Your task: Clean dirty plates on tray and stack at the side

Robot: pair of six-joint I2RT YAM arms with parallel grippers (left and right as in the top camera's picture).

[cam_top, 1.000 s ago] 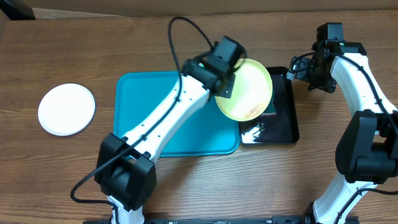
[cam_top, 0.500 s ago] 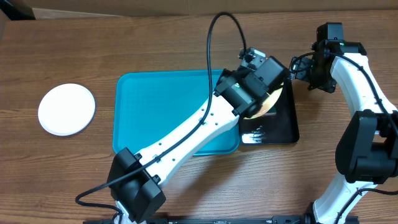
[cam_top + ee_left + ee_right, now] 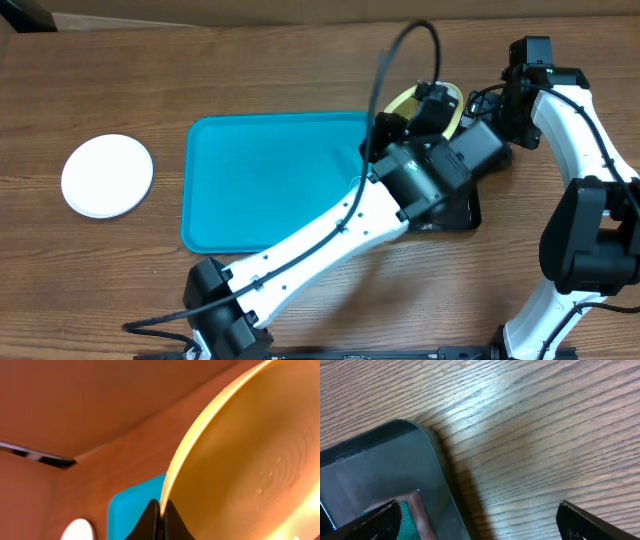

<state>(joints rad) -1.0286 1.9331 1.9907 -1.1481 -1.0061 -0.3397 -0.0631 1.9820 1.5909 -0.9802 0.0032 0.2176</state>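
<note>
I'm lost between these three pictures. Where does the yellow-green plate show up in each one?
Overhead: the yellow-green plate shows upper right of centre, mostly hidden by the left arm, over the black tray.
Left wrist: it fills the right half, rim pinched in the left gripper.
Right wrist: not in it; only the black tray's corner.
Shared landmark: the wooden table, in all three.

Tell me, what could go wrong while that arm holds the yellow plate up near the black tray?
The left pincer grips the yellow-green plate only by its thin rim, tilted on edge, so it might slip out. The left arm also crowds the black tray close to the right pincer, which hangs open there; they could bump.
</note>
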